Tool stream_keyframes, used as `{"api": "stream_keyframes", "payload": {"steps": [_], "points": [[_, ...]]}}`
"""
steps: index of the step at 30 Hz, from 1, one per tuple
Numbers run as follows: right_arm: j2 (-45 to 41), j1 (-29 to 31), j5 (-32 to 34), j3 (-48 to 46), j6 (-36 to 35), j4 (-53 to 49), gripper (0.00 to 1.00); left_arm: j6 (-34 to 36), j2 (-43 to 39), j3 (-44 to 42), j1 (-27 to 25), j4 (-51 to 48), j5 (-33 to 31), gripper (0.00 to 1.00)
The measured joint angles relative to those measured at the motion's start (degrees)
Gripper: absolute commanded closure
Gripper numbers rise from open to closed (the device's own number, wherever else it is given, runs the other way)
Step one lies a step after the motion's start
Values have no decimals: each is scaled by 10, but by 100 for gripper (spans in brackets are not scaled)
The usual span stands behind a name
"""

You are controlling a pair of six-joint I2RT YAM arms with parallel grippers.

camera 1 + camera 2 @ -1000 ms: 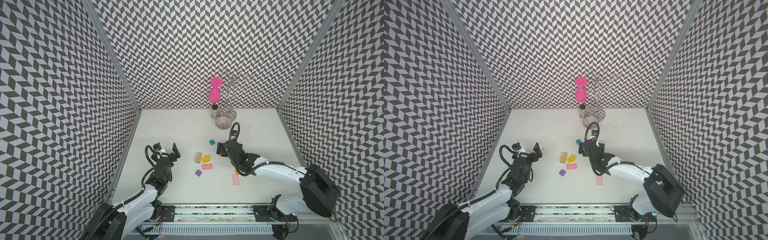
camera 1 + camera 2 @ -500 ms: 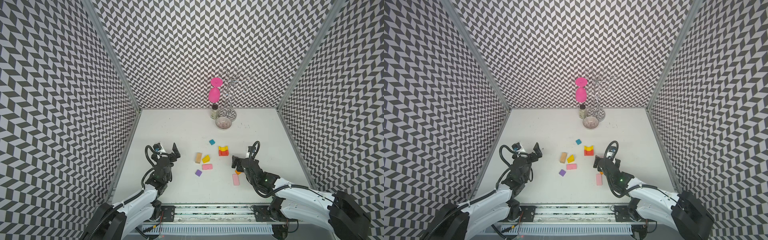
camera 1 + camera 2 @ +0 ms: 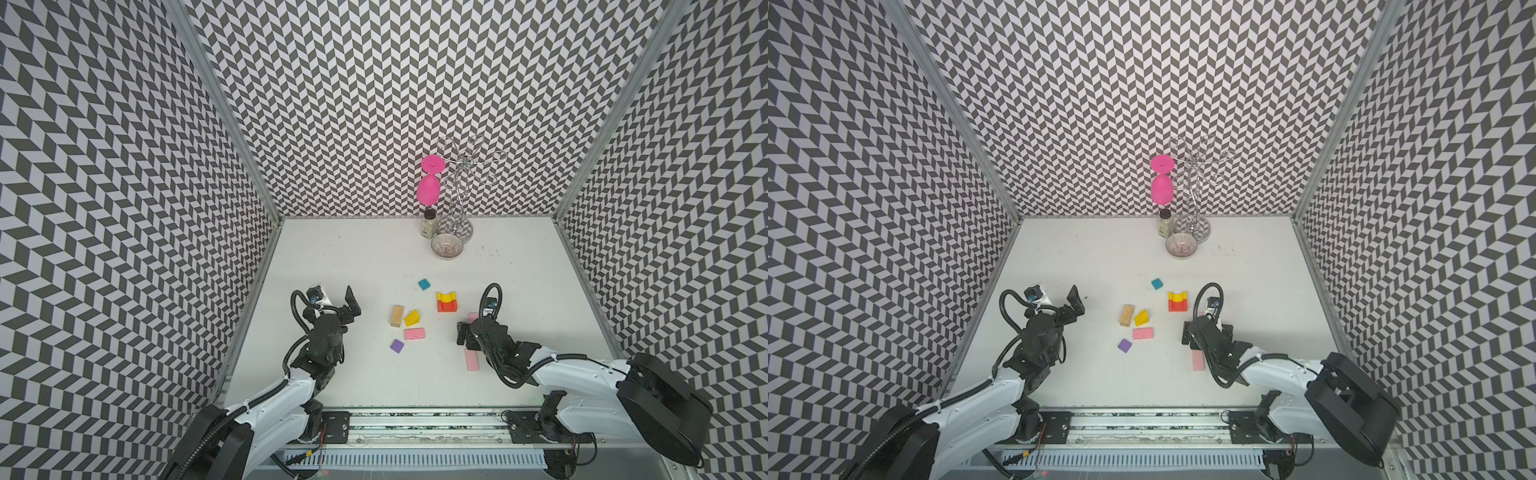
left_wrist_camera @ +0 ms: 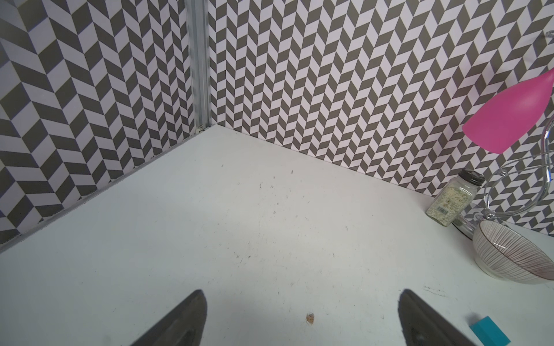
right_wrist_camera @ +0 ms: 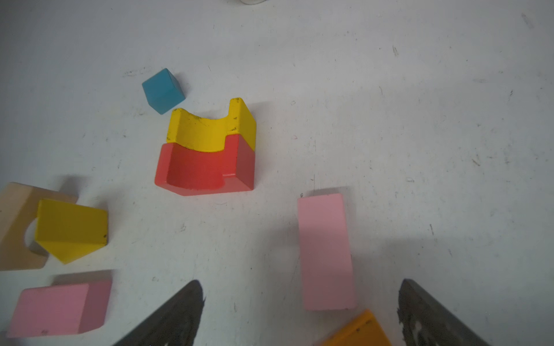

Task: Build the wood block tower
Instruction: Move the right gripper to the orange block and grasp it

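Observation:
A yellow arch block lies right behind a red arch block (image 3: 446, 302) (image 5: 207, 155) mid-table. Round them lie a teal cube (image 3: 424, 284), a plain wood block (image 3: 397, 316), a yellow wedge (image 3: 412, 318), a pink block (image 3: 414, 333) and a purple block (image 3: 397, 345). My right gripper (image 3: 476, 328) (image 5: 300, 282) is open, right of the arches. A pink slab (image 5: 325, 248) and an orange block (image 5: 359, 331) lie on the table between its fingers, untouched. Another pink slab (image 3: 471, 359) lies just in front of it. My left gripper (image 3: 334, 298) (image 4: 301, 292) is open and empty, left of the blocks.
At the back stand a wire rack (image 3: 459, 195) with a pink goblet (image 3: 428, 187) hanging on it, a spice jar (image 3: 429, 224) and a ribbed bowl (image 3: 446, 247). Patterned walls close in the left, back and right sides.
My right gripper has pulled away from the middle towards the front right, uncovering the yellow arch behind the red arch. The left arm has not moved.

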Motion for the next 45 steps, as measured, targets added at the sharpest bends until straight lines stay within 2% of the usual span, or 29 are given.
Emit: {"api": "stream_keyframes", "payload": {"steps": [4,13,18,34,45], "points": [[14,0,-17,1,2,-1,2,0,0,0,0,0,0,0],[14,0,-46,-5,14,-2,15,0,0,0,0,0,0,0],[2,4,-54,-10,24,-6,18,0,0,0,0,0,0,0],[-9,53,-27,-3,53,-62,24,0,0,0,0,0,0,0],[21,61,2,16,69,-81,35,0,0,0,0,0,0,0]]}}
